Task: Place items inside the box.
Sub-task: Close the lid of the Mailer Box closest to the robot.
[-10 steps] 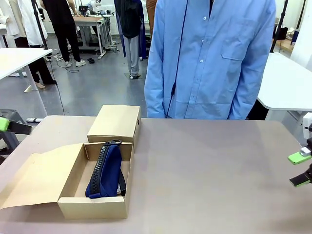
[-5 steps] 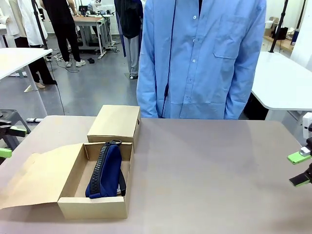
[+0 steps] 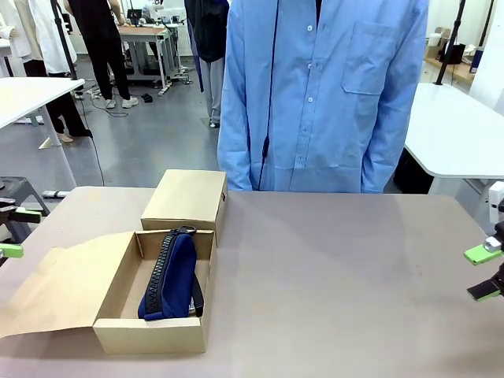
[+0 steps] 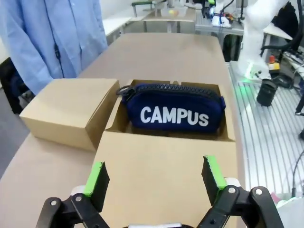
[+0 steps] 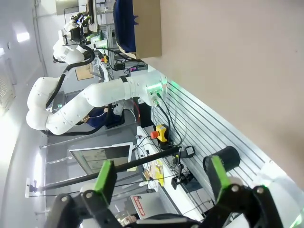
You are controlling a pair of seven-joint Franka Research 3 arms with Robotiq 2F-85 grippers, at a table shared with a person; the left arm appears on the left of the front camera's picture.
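Observation:
An open cardboard box (image 3: 150, 335) sits at the table's left with its flap (image 3: 59, 287) folded out flat. A navy zip pencil case (image 3: 172, 276) lies inside it; the left wrist view shows its white "CAMPUS" lettering (image 4: 174, 115). My left gripper (image 3: 16, 231) hangs open at the table's left edge, apart from the box. In its own view the left gripper (image 4: 154, 176) stands empty over the flap (image 4: 156, 152). At the table's right edge my right gripper (image 3: 484, 272) is open with nothing between its fingers; the right gripper (image 5: 161, 180) looks sideways along the table toward the box (image 5: 148, 26).
A closed cardboard box (image 3: 187, 197) stands just behind the open one, touching it. A person in a blue shirt (image 3: 323, 94) stands at the far edge with no hands over the table. The brown tabletop (image 3: 339, 283) stretches bare between the boxes and my right gripper.
My left gripper has dropped a little at the table's left edge. The person has shifted slightly to the left. The right gripper and the boxes have not moved.

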